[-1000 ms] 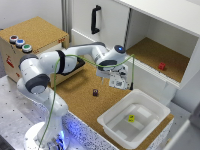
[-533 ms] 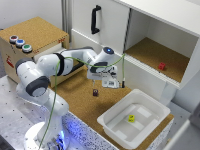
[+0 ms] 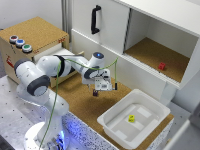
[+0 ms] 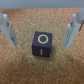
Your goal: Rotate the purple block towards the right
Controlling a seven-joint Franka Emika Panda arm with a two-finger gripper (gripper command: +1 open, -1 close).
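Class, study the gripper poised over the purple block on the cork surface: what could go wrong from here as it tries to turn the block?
1. The purple block is small and sits between widely open fingers; uneven closing could push it aside instead of gripping it.
2. In the exterior view the block is visible just below the gripper, but the wrist view shows alignment more clearly.
3. The white bin lies nearby; a slip might knock the block toward it.

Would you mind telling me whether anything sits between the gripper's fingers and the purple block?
Nothing visible does. In the wrist view the purple block lies on bare cork board between the open gripper fingers, with clear gaps on both sides.
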